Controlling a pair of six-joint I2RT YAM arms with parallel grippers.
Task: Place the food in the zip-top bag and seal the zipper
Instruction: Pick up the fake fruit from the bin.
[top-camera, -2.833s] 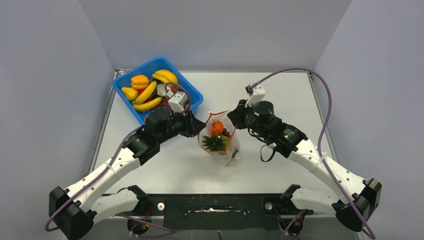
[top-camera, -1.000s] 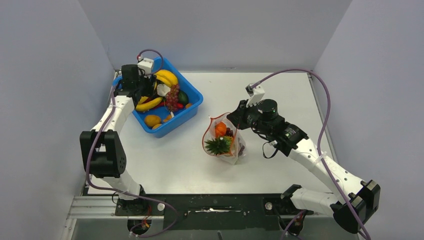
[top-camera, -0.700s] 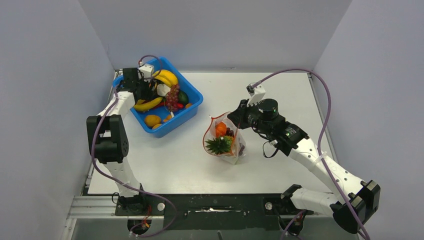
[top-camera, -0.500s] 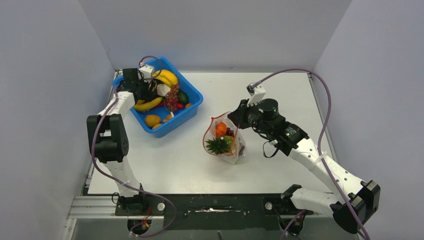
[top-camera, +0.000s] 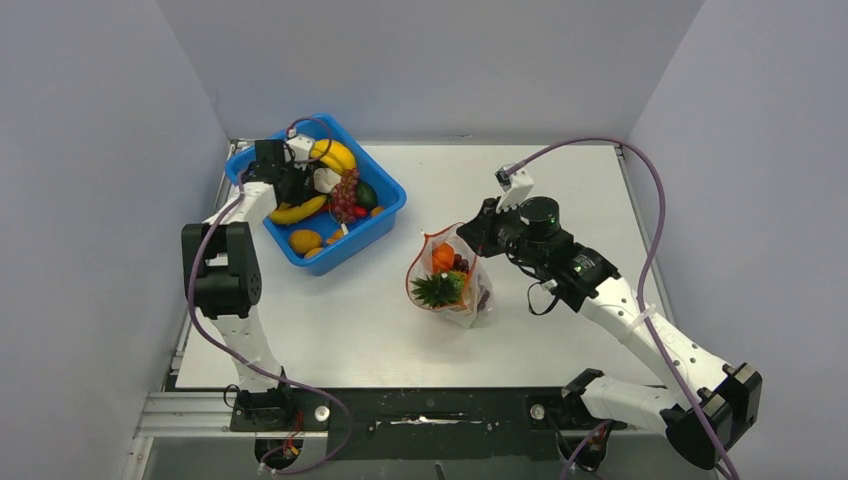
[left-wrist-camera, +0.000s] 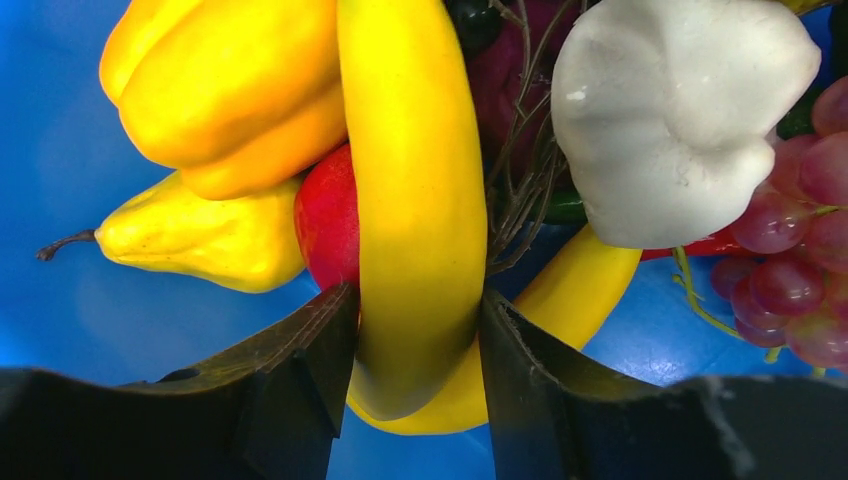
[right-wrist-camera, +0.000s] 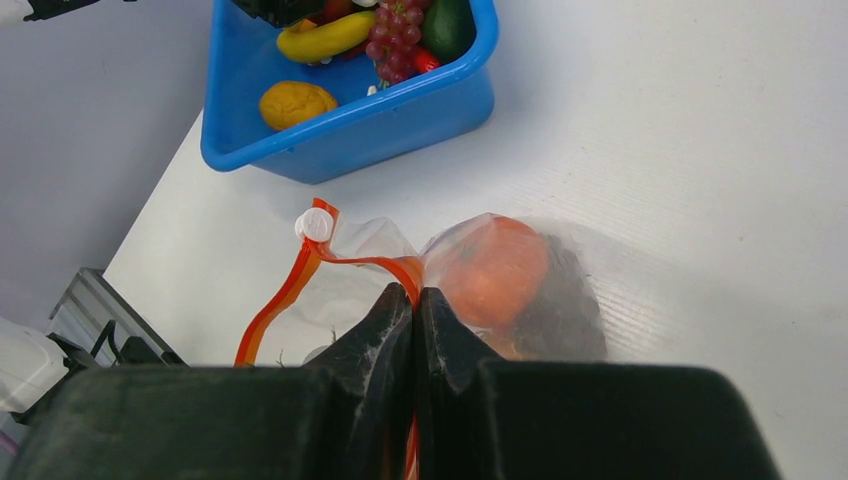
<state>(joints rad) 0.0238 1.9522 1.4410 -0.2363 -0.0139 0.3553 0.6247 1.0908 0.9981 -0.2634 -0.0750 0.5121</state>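
Note:
My left gripper reaches down into the blue bin, closing on a yellow banana with a finger on each side. Around it lie a yellow pepper, a yellow pear, a red tomato, a white garlic and purple grapes. The zip-top bag stands mid-table, holding a pineapple and an orange piece. My right gripper is shut on the zipper, holding the mouth up and open.
The blue bin sits at the table's back left, close to the left wall. A white slider tab sits on the zipper strip. Bare white table lies between bin and bag and behind the bag.
The left arm swung from beside the bag over to the bin, reached down among the fruit, and its jaws closed in on the banana. The right gripper and bag stayed put.

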